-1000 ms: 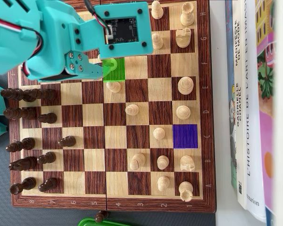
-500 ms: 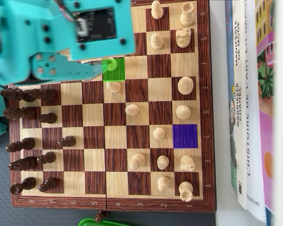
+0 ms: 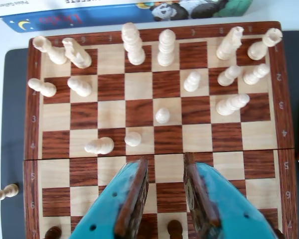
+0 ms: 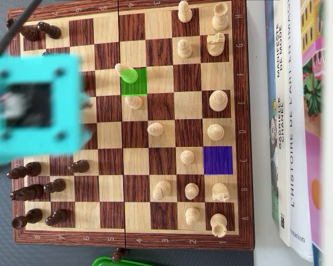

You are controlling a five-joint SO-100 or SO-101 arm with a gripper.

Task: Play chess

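The wooden chessboard [image 4: 240,111] carries light pieces on the right and dark pieces on the left in the overhead view. A light piece [image 4: 127,73] stands alone on the green-marked square [image 4: 134,87]; in the wrist view this piece [image 3: 99,145] is ahead and to the left of the fingers. One square [image 4: 217,159] is marked purple and holds nothing. My teal arm [image 4: 33,108] is a blur over the board's left side and hides the gripper there. In the wrist view my gripper [image 3: 165,160] is open over rows 5 to 6, nothing between its fingers.
Books [image 4: 291,122] lie along the board's right side in the overhead view. A green tray [image 4: 119,261] with a dark piece [image 4: 117,255] sits below the board. One light pawn [image 3: 4,192] lies off the board at the left of the wrist view. Dark pawns [image 3: 174,229] stand close under the fingers.
The arm has pulled back from the green square toward the left and down in the overhead view. The light piece stays behind on that square, free of the fingers.
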